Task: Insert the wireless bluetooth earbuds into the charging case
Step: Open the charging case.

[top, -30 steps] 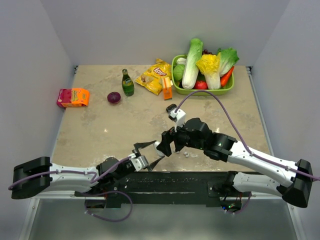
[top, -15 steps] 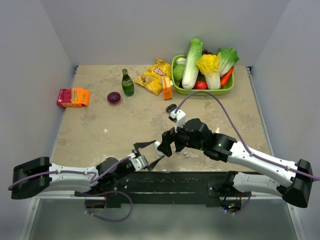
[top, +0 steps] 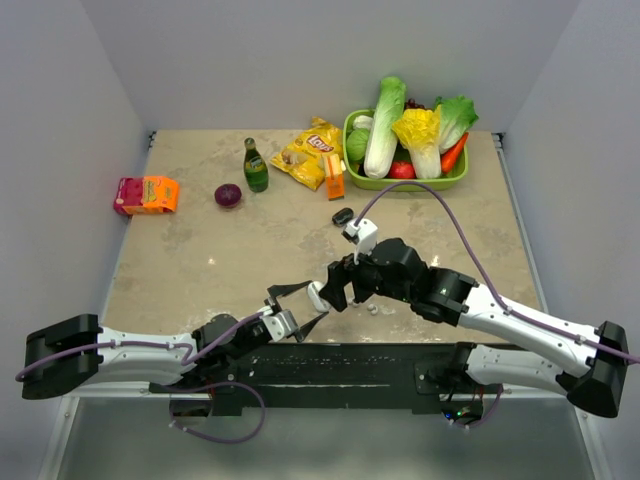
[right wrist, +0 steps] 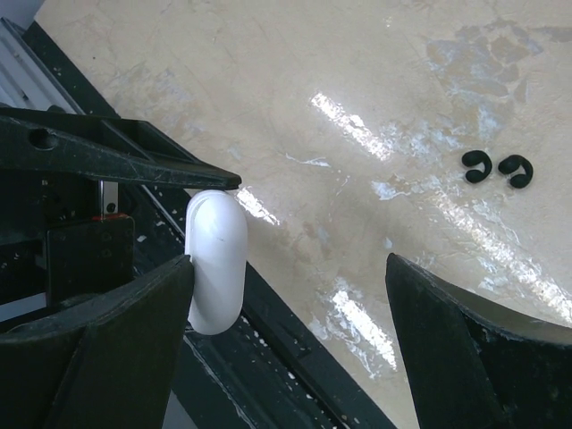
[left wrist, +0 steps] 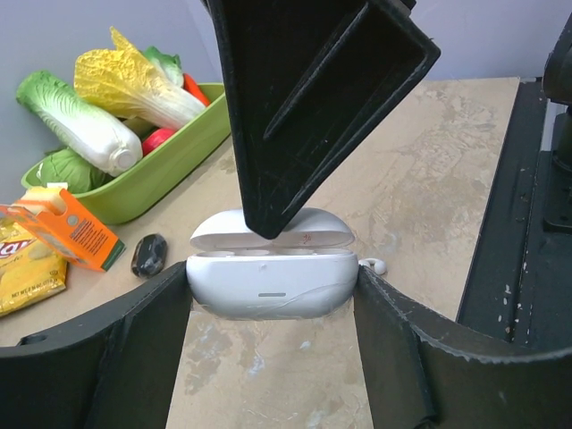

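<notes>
Your left gripper (left wrist: pixel 273 299) clamps the case (left wrist: pixel 268 279) endwise; pinch the tiny, likely slippery white earbud (left wrist: pixel 374 265) across its middle with your empty, wide-open right gripper (right wrist: pixel 288 261).

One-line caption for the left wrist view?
Left gripper holds the open white charging case, a right gripper finger poised above it, one white earbud lying beside.
</notes>
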{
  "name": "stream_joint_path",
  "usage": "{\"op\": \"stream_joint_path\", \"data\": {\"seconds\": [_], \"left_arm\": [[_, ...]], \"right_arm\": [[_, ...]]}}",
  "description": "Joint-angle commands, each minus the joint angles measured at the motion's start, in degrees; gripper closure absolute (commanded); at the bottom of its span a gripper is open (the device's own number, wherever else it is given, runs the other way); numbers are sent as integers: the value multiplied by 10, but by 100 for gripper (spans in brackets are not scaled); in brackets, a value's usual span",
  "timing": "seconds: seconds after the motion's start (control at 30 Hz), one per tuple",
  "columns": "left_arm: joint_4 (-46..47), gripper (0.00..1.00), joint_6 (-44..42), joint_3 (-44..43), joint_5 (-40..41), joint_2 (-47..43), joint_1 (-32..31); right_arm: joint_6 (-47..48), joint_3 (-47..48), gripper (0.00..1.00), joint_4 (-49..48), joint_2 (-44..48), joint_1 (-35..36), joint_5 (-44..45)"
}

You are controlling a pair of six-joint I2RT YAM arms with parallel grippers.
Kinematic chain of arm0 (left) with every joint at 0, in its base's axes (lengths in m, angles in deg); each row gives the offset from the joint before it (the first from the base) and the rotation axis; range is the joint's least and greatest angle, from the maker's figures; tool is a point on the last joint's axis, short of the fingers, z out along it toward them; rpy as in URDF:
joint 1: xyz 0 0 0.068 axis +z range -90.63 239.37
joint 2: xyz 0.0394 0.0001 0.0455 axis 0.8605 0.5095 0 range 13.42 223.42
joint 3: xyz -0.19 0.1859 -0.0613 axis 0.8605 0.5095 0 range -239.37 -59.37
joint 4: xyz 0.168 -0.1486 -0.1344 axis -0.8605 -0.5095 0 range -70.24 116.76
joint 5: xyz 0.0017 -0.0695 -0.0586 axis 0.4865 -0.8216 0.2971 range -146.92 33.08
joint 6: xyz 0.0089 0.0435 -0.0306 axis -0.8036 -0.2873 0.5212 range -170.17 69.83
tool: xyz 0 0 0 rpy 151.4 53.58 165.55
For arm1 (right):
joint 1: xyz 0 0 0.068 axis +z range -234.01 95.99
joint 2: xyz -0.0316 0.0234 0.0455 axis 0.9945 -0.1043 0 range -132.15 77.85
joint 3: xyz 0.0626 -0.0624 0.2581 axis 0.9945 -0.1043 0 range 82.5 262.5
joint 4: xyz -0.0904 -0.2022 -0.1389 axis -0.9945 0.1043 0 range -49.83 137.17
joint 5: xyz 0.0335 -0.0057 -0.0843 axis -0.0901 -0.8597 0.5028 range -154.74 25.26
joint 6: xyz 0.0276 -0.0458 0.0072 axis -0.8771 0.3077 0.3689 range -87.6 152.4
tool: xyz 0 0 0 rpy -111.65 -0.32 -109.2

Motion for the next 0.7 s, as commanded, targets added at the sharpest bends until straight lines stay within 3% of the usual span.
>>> {"op": "stream_joint_path", "data": {"seconds": [0.0,0.23,0.43,0.67], "left_arm": [[41,100,-10,-10,-2,-10,1],[42,100,-10,-5,5,-14,1],[49,100,-11,-1,9,-18,1],[67,100,-17,-3,10,-8,1]], "right_arm": [[-3,-2,11,12,13,1,39],[-20,-10,12,0,46,1,73],[-22,-19,18,-58,65,1,-6],[-29,-23,26,-93,43,1,-40]]}}
